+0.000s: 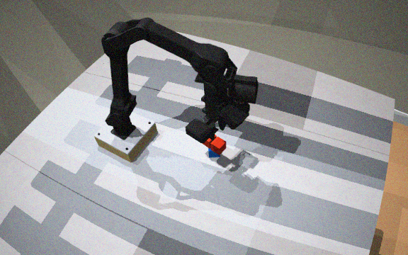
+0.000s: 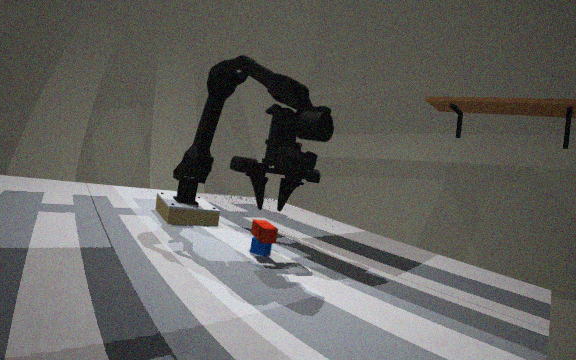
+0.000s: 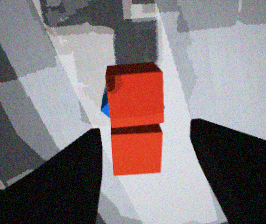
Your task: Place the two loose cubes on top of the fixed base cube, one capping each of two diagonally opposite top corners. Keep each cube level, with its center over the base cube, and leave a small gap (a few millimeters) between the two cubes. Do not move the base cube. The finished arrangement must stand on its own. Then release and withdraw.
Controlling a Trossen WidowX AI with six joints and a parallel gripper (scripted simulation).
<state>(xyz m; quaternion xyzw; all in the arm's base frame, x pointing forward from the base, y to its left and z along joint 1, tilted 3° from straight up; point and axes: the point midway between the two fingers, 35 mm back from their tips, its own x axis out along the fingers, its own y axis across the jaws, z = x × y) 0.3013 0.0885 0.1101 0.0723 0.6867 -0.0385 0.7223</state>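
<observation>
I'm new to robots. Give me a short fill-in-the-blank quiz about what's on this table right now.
1. The two red cubes rest on a ____ cube.
2. The gripper holds ____.
3. The gripper hangs ____ the stack, not touching it.
4. The wall shelf is colored ____.

Missing words: blue; nothing; above; orange
</observation>
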